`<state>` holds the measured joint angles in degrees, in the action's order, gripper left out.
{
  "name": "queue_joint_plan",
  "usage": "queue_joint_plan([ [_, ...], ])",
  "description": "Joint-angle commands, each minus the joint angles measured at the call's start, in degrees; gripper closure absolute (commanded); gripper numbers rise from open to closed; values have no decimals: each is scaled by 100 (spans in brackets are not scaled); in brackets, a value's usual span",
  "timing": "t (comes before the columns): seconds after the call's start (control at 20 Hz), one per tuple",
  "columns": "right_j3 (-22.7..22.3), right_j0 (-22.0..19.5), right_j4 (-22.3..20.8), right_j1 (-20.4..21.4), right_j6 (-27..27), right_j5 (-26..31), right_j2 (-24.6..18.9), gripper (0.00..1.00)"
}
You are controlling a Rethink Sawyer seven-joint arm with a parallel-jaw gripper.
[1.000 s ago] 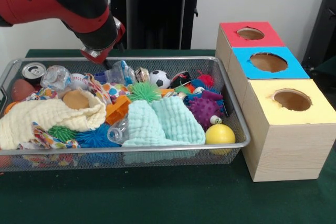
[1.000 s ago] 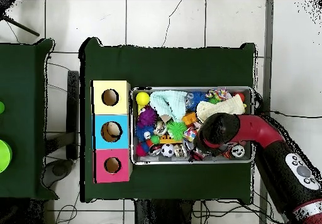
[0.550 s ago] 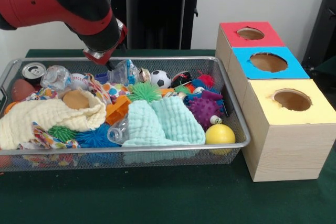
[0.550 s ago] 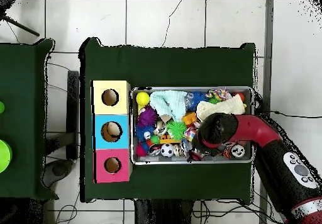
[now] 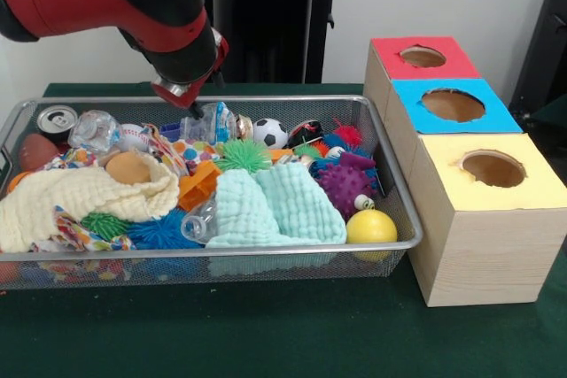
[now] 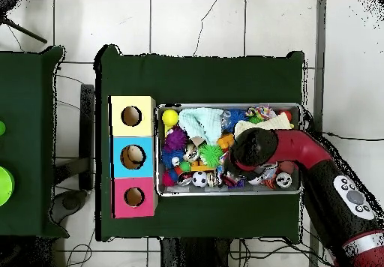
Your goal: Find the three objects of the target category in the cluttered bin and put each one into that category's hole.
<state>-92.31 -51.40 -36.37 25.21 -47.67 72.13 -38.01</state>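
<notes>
Here, a silver wire-mesh bin [image 5: 390, 192] crammed with clutter: mint waffle-weave cloths [image 5: 270, 205], a cream knitted cloth [image 5: 80, 196], a purple spiky rubber ball [image 5: 344, 185], a smooth yellow ball [image 5: 371, 227], a small soccer ball [image 5: 269, 133], a dented drink can [image 5: 57, 119]. Beside it, a wooden box row with round holes under red [image 5: 423, 57], blue [image 5: 453, 104] and yellow [image 5: 493, 168] tops. Above the far rim, the gripper [image 5: 192, 111] touching a crinkled clear plastic bottle [image 5: 211, 122]; jaws spread wide.
</notes>
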Motion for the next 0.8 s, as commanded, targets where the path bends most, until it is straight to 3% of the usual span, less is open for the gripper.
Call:
queue_joint_plan([
  [0.05, 452, 32, 187, 87, -151, -23, 138, 0],
  [0.15, 521, 32, 247, 169, -15, 121, 100, 0],
  [0.4, 1212, 296, 91, 461, 615, 775, -44, 0],
  [0.6, 1263, 306, 154, 387, 428, 625, 15, 0],
  [0.8, 992, 181, 345, 455, -132, 226, 173, 0],
])
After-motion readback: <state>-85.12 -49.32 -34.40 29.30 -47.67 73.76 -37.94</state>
